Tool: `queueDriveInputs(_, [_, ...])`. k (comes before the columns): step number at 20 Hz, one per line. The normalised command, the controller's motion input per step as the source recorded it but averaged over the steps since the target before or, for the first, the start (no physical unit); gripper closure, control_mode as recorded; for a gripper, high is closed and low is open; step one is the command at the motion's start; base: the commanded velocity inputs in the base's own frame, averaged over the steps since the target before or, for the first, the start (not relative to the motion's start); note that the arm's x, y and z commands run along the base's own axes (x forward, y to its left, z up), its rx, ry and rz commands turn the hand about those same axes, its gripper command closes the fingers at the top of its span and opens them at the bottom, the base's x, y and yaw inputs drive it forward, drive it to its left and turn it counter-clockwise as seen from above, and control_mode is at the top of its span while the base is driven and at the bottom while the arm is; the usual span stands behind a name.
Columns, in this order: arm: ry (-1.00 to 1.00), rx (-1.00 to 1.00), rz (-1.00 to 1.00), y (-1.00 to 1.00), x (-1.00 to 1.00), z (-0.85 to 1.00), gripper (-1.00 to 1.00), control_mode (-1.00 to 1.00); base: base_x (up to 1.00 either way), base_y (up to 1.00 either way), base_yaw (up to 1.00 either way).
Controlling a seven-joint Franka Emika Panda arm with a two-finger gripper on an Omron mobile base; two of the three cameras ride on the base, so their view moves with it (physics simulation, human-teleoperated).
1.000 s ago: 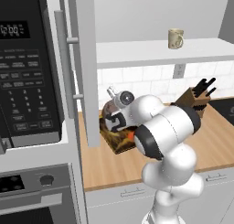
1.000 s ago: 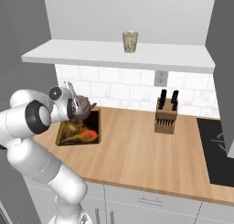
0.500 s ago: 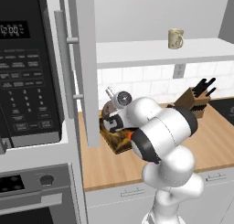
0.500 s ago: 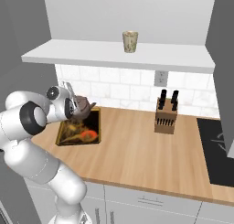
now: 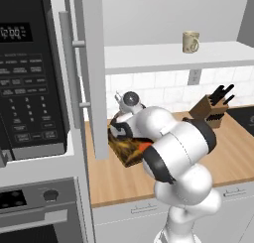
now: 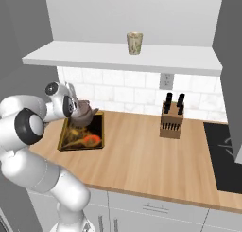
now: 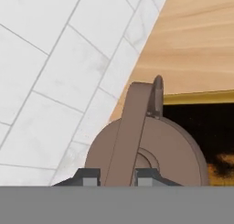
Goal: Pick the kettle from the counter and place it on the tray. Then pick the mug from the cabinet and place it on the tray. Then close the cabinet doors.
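Kettle now sits lower over the tray than a second ago, the gripper clenched on its arched handle, so the first placing looks almost finished. Hand view shows both fingers beside the handle, while the base views show the mug waiting on the cabinet shelf.

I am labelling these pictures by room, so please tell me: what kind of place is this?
A home kitchen, rendered rather than real: a black microwave above an oven, a wooden counter with a knife block, and a white tiled wall behind it.
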Motion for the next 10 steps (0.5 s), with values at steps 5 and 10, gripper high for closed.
queueDriveInputs(5, [0.05,-0.02,-0.05,0.0,-0.03,0.01,1.0,-1.0,0.0,0.0,0.0])
queueDriveInputs(10, [0.0,-0.01,-0.01,0.0,0.0,-0.21,1.0,-1.0,0.0,0.0,0.0])
